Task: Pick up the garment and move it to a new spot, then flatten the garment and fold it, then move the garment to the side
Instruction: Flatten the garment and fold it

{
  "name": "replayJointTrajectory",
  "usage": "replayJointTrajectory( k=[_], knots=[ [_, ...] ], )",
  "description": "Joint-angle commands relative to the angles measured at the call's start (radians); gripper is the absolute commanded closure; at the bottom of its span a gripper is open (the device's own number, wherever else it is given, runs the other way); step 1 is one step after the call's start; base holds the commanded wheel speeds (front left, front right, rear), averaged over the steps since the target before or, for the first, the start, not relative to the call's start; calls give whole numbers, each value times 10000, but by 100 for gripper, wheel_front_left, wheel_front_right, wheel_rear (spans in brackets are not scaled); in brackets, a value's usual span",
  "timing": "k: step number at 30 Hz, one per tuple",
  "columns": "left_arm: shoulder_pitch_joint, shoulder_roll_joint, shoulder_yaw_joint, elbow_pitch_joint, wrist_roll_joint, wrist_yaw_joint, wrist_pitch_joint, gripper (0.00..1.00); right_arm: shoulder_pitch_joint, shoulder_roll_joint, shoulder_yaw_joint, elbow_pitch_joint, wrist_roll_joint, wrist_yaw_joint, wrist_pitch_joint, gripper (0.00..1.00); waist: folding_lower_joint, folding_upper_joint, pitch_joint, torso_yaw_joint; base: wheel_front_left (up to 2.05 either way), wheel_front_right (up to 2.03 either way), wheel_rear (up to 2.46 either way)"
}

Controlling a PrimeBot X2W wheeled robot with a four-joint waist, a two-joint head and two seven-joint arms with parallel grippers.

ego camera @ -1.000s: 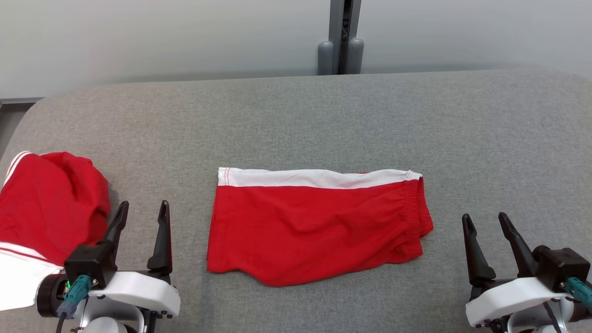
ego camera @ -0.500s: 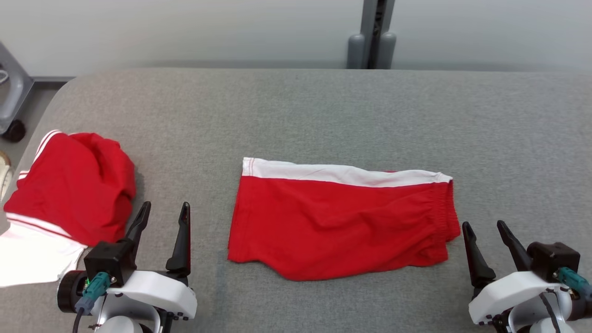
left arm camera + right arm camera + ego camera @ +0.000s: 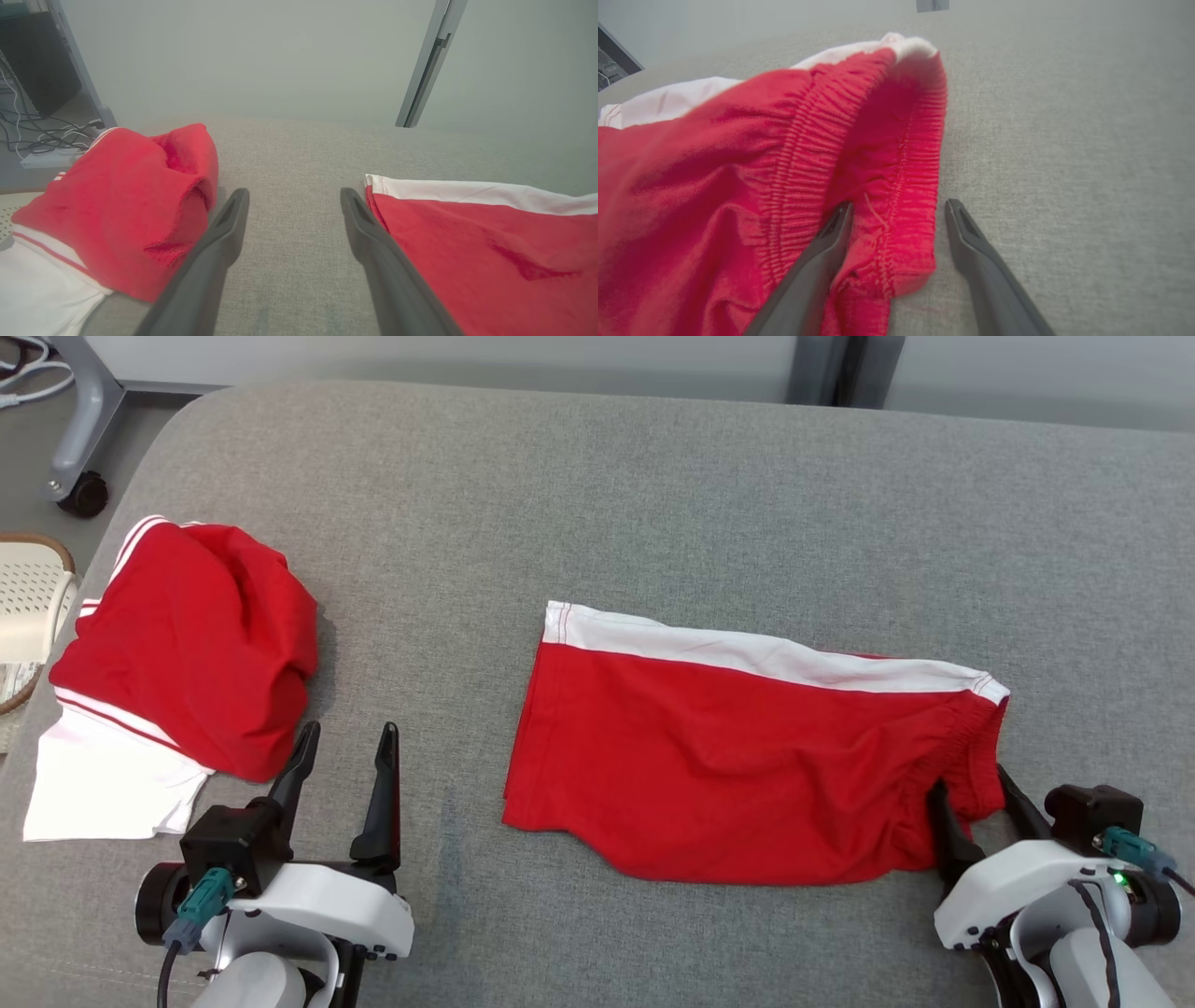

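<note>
A grey fabric-covered table (image 3: 597, 476) is carrying two garments. Red shorts (image 3: 728, 765) with a white band are lying flat near its middle. A crumpled red and white garment (image 3: 187, 644) is lying well apart, by its left edge.

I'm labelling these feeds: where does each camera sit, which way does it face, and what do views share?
Head view: on the head, facing forward and down at red shorts on the grey padded surface; left pincer and right pincer show below.
Left wrist view: on the left wrist, facing along its open fingers toward the wall.
Right wrist view: on the right wrist, facing the shorts' waistband between its fingers.
Shared: all show the shorts.
</note>
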Motion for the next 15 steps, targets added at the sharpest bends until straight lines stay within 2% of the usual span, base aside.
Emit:
replayJointTrajectory(
  k=[1,2,3,4,9,15],
  knots=[
    [-168,-3,38,51,-3,-54,-52,0,-62,-19,129,246,267,4,82,0,0,0,80,38,0,0,0],
    [-197,-9,54,76,5,-58,-74,0,-100,-3,261,328,392,7,169,0,0,0,108,18,0,0,0],
    [-227,-21,67,89,14,-55,-91,0,-159,-24,358,356,521,9,121,60,0,0,138,-7,0,0,0],
    [-245,-28,63,114,23,-70,-95,0,-201,-28,439,407,671,9,117,98,0,0,153,-38,0,0,0],
    [-275,-25,129,158,37,-75,-130,0,-281,-160,743,555,1380,1,177,100,0,0,198,-278,0,0,0],
    [-305,30,140,164,62,-65,-130,0,-68,-518,313,581,1800,-36,-240,100,0,0,157,-613,0,0,0]
  ],
)
